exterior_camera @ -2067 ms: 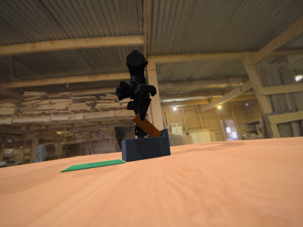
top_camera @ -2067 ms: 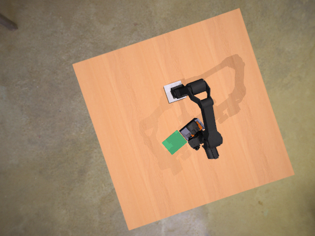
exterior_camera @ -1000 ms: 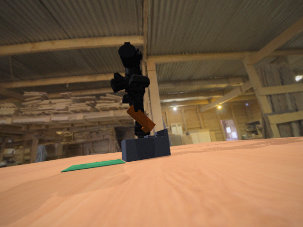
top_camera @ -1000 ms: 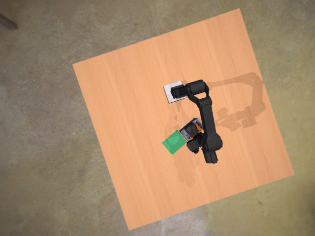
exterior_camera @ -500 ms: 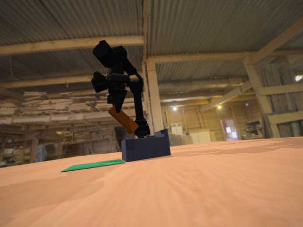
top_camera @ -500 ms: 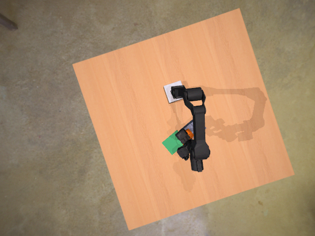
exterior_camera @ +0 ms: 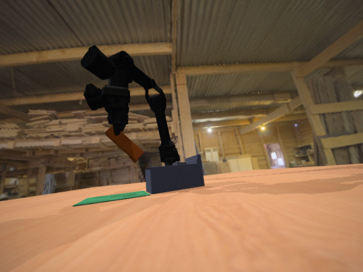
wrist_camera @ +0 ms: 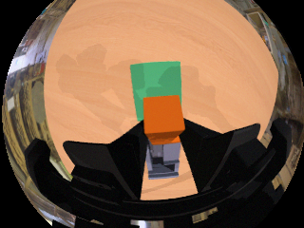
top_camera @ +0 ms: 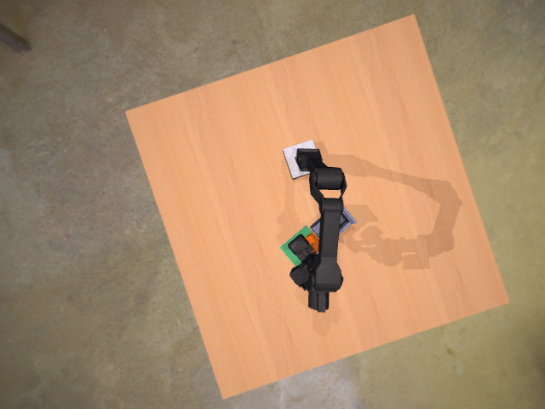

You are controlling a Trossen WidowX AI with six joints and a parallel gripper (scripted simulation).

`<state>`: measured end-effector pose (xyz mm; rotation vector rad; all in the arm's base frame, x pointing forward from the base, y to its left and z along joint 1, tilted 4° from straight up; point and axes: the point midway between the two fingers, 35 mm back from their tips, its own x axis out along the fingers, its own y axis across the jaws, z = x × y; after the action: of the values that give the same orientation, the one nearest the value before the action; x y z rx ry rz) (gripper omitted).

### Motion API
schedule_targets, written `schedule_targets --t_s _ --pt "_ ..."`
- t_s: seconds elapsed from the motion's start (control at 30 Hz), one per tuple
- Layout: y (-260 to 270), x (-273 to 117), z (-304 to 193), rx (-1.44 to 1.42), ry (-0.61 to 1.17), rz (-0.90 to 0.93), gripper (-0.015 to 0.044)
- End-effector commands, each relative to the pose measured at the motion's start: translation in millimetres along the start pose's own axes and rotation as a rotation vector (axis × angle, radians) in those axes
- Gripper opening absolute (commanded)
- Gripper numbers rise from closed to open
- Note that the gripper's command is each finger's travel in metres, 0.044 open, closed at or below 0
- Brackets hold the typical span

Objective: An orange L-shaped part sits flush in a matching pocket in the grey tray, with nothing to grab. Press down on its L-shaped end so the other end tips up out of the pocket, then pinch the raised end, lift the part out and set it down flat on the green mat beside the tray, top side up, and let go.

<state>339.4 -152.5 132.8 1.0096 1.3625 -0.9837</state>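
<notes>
The orange part [top_camera: 313,242] [exterior_camera: 126,144] [wrist_camera: 162,107] is in the air, clear of the tray and high above the mat. It is steeply tilted, its held end up and its other end hanging down toward the tray side. My gripper [exterior_camera: 117,132] [wrist_camera: 161,122] is shut on its raised end. The green mat [top_camera: 288,249] [exterior_camera: 111,198] [wrist_camera: 154,76] lies flat on the table below, partly hidden by the arm in the top view. The grey tray [top_camera: 318,227] [exterior_camera: 173,179] stands right beside the mat, partly covered by the arm from above.
The tray has a raised wall [exterior_camera: 197,161] at its end away from the mat. The arm's white base plate [top_camera: 290,160] is farther back on the wooden table [top_camera: 211,175]. The upper arm passes over the tray.
</notes>
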Motion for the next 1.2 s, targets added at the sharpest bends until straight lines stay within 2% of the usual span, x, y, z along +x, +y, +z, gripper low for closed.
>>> schedule_targets --t_s 0.0,0.3,1.17 --pt "-2 1 18 -0.003 -0.002 -0.006 0.0" --pt "-2 4 21 -0.003 -0.002 -0.006 0.0" --pt "-3 46 21 -0.003 -0.002 -0.006 0.0"
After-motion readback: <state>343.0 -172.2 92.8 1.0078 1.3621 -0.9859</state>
